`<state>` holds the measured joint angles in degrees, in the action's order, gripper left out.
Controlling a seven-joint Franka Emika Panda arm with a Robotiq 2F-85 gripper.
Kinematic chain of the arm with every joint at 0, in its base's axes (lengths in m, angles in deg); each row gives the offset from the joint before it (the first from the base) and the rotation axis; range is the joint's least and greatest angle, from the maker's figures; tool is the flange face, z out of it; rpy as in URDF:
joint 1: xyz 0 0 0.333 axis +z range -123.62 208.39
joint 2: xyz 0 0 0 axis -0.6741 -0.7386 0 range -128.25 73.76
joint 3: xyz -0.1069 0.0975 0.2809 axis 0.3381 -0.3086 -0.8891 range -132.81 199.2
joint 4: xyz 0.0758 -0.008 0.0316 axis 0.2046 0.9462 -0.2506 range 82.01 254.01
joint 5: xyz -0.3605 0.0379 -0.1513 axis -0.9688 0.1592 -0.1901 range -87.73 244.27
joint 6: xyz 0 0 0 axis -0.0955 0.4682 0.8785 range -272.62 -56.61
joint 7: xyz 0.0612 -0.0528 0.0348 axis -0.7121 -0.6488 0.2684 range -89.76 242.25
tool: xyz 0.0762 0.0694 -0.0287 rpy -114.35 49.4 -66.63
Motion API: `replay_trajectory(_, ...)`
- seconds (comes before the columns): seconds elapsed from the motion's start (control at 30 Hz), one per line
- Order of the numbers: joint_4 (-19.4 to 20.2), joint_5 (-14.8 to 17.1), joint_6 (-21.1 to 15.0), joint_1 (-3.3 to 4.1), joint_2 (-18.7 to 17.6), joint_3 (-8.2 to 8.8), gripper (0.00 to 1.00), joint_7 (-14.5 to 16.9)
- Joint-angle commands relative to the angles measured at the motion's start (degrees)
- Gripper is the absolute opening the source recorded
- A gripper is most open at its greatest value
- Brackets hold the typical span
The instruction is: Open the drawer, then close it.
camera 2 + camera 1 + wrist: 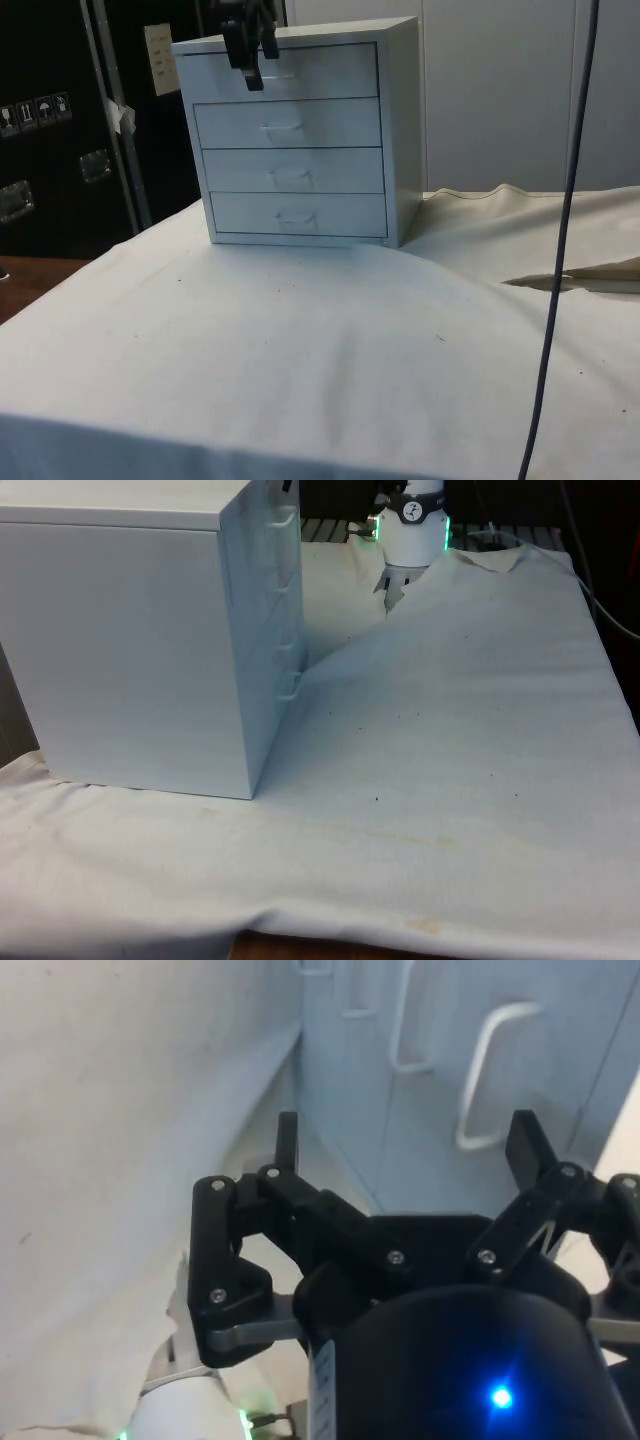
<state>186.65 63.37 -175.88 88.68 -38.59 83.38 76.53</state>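
Drawers all flush in white chest [300,135], four fronts with handles, chest on cloth-covered surface [320,350] toward front view's left. Top drawer [300,72] shut, black pincer [250,45] just before its handle [490,1080], fingers [288,1145] spread wide, grasping nothing.

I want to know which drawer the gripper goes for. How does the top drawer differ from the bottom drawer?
The top drawer has the gripper in front of its handle; the bottom drawer has nothing before it. The top drawer lies just under the chest's top, the bottom one just above the cloth. Both are white, shut, with a bar handle.
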Motion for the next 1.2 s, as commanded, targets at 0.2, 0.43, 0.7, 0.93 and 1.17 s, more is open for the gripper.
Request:
replay_trajectory(0.2, 0.52, -2.58, -1.72, 0.06, -0.86, 0.46, 1.0, -2.06)
replay_trajectory(0.43, 0.97, -4.35, -2.86, 0.11, -2.01, 0.57, 1.0, -4.18)
replay_trajectory(0.7, 1.83, -5.5, -5.33, 0.11, -3.84, 0.63, 1.0, -6.99)
replay_trajectory(0.93, 1.83, -6.13, -5.67, 0.11, -4.58, 0.46, 0.81, -8.42)
replay_trajectory(1.17, 2.86, -7.45, -7.85, 0.23, -4.64, 0.8, 0.43, -9.57)
